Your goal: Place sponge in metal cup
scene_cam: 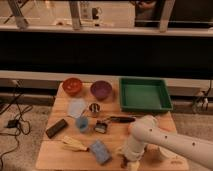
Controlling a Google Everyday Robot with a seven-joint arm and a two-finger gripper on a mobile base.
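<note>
Wooden table (54, 152), dark wall (100, 55) behind; gripper (131, 164) at front edge.

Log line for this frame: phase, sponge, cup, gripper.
phase: pre-grasp | sponge: flat on table, front | metal cup: upright behind sponge, sponge not in it | gripper: low at table front edge, right of sponge, apart

The tool (131, 163) hangs near the front edge of the table (56, 151), close beside the sponge (100, 151).
</note>
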